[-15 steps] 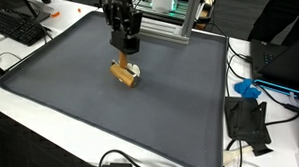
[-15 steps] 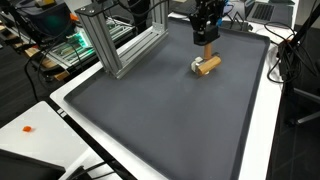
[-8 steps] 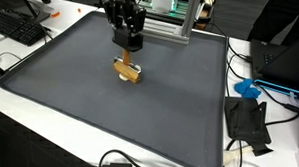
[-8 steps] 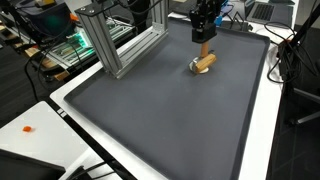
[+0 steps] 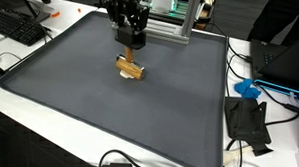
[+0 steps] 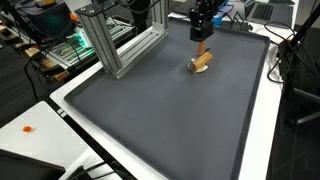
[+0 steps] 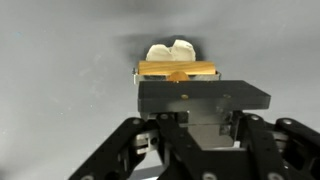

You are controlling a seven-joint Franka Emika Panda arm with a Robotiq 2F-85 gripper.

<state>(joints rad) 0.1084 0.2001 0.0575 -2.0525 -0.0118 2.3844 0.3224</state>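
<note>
My gripper (image 5: 133, 41) hangs over the far part of a dark grey mat (image 5: 80, 106) and is shut on a wooden tool over a white lump. The tool hangs tilted below the fingers, just above the mat. In an exterior view the gripper (image 6: 202, 38) holds the same wooden tool (image 6: 201, 62) near the mat's (image 6: 150, 110) far edge. In the wrist view the wooden piece (image 7: 178, 70) and the white lump (image 7: 172, 49) show just beyond the closed fingers (image 7: 190, 88).
An aluminium frame (image 5: 168, 28) stands right behind the gripper; it also shows in an exterior view (image 6: 120, 45). A keyboard (image 5: 22, 28) lies off the mat. A blue object (image 5: 248, 88) and black gear (image 5: 249, 122) lie beside the mat, with cables (image 5: 127, 164) near the front edge.
The gripper has moved slightly with the wooden tool. The tool has shifted a little toward the frame.
</note>
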